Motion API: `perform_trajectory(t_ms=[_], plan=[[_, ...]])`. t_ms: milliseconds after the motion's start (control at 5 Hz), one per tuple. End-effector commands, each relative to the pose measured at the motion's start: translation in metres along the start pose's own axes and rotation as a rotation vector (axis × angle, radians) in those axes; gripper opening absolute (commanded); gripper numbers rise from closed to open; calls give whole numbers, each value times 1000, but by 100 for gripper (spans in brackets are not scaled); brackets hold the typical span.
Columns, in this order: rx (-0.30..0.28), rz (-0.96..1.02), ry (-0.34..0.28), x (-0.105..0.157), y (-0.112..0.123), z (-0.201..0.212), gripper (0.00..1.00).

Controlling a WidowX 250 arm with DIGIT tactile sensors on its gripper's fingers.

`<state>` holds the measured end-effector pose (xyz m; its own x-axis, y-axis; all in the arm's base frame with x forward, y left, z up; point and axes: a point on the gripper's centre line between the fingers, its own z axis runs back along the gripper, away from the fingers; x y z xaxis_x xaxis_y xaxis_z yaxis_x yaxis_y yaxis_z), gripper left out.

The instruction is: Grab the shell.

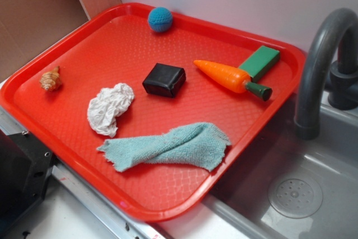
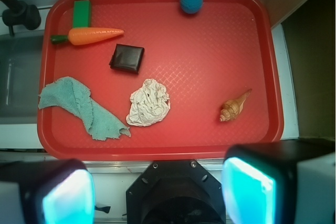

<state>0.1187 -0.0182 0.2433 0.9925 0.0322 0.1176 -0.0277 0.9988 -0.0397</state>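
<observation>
Tan-orange shell (image 2: 234, 106) lies alone on the red tray (image 2: 210, 145), near one side edge, roughly midway along it. In the wrist view it sits tilted, pointed tip aimed at the far edge, fat whorled end toward the near edge. Nothing touches it; bare tray all round.

Nearest neighbour is the white paper wad (image 2: 149, 102), well apart toward the tray's middle. Black block (image 2: 127, 58) beyond that. Teal cloth (image 2: 80, 106) by the near edge on the opposite side, carrot (image 2: 89, 35) and green block (image 2: 81, 13) at that side's far corner, blue ball (image 2: 191, 0) at the far edge.

Gripper (image 2: 157, 187) is spread wide, holding nothing, high above and back off the near edge. Both fingers (image 2: 68, 198) frame the bottom of the wrist view. Grab not started, as I read it.

Suggested approach:
- Shift toward the shell's side edge and forward until it's centred between the fingers.
- Rotate the wrist so the jaws close across the shell's short axis, at the fat end, not the taper.
- Ridged and curved, so it may squirt out if pinched off-centre.
- Descend nearly to the tray; low object, textured surface.
- Watch the raised rim just beside it.
</observation>
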Motion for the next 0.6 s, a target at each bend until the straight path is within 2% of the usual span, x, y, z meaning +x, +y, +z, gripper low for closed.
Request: perform_trajectory(t_ms=[0,200,400], plan=[[0,0,0,0,0,0,100],[-9,252,-17,4,12,-19,100],[36,501,25,15,34,-45,100]])
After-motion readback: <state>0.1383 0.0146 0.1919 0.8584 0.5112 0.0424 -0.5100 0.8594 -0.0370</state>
